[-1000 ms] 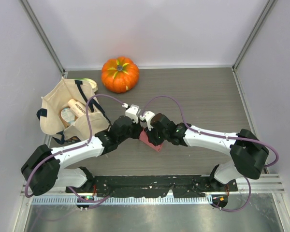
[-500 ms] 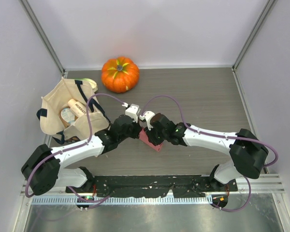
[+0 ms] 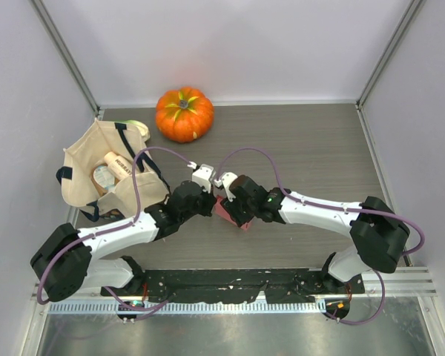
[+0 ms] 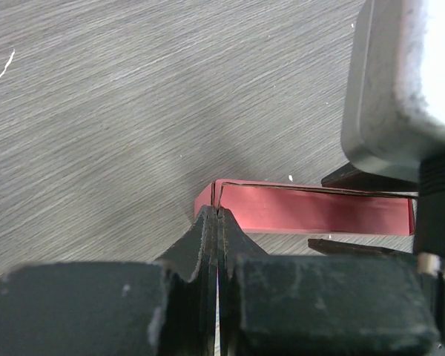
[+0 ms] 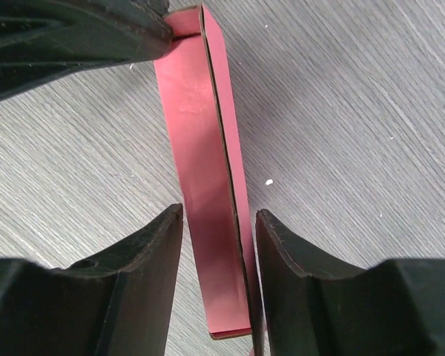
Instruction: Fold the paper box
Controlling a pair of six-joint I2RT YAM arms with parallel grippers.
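— Left gripper (image 4: 218, 222)?
— Pressed together on a thin edge of the paper box (image 4: 311, 211), pinching it right at the tips, at the corner of the pink-red strip.
— Right gripper (image 5: 216, 245)?
— Apart, one finger on either side of an upright panel of the same box. Seemingly not clamped, with a sliver of room on one side.
— Beyond the tips?
— Standing on edge on the grey table (image 4: 96, 104), strung from one pair of jaws to the other. Further out, well apart from both: a pumpkin (image 3: 184, 114) and a tote bag (image 3: 89, 167).
— Step in hand?
— Probably mid-fold: steadying one wall while squaring the next crease. Not yet a finished box, judging by the open shape.
— Next?
— Likely closing the right jaws on the panel, then swinging it about the crease. Gently, to avoid buckling such thin card.
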